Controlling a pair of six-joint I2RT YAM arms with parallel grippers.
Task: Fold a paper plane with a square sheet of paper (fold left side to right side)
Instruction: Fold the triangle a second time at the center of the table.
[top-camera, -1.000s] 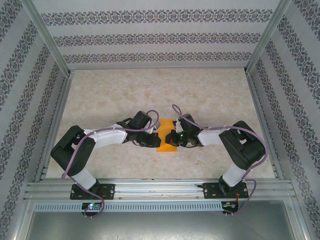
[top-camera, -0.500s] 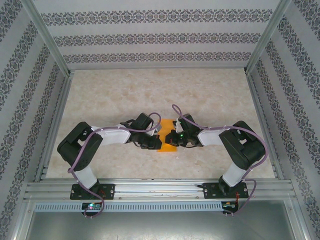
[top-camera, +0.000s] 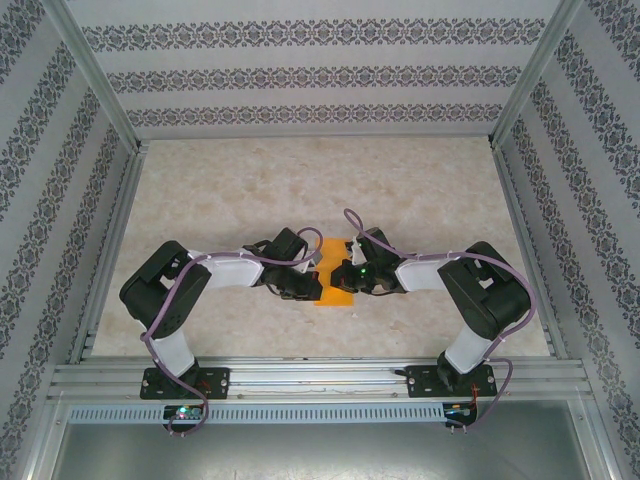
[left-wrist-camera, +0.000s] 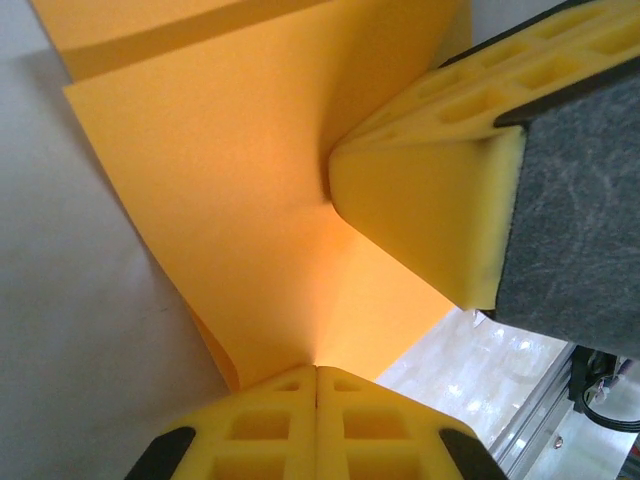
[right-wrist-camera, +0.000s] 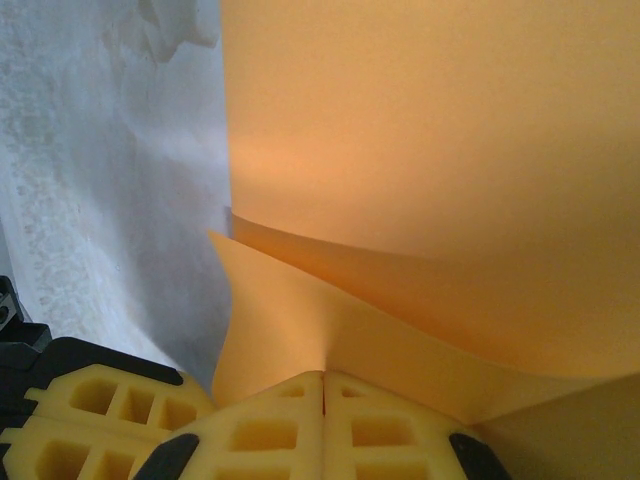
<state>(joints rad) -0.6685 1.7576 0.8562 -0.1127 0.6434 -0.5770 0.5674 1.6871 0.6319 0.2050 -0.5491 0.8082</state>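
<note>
Wallpaper with dark floral bands lines the enclosure on three sides, and a metal rail (top-camera: 320, 378) runs along the near edge of the marbled counter (top-camera: 250, 190). Seen from overhead, the left arm (top-camera: 190, 285) reaches inward with a purple cable (top-camera: 225, 262) looped along it. The left tool (top-camera: 303, 284) sits at the left edge of the orange sheet of paper (top-camera: 335, 292), which lies mid-counter, towards the front. The right tool (top-camera: 350, 276) meets it from the other side. The two black wrists hide only parts of the sheet's sides from overhead, leaving much of it in view above, between and below them.

The wrist cameras give what the overhead cannot. On the left wrist, the left tool (left-wrist-camera: 316, 372) has its yellow fingers pressed together with the sheet of paper (left-wrist-camera: 230, 170) pinched at their tips. The sheet rises off the grey counter (left-wrist-camera: 60, 300) in a curved fold, and the right tool's finger (left-wrist-camera: 430, 170) (yellow, with a grey pad) presses into it from the right. On the right wrist, the right tool (right-wrist-camera: 323, 376) is likewise closed on a lower layer of the sheet of paper (right-wrist-camera: 430, 130), with another layer arching above. A second yellow finger (right-wrist-camera: 100, 400), apparently the left tool's, sits at bottom left.
</note>
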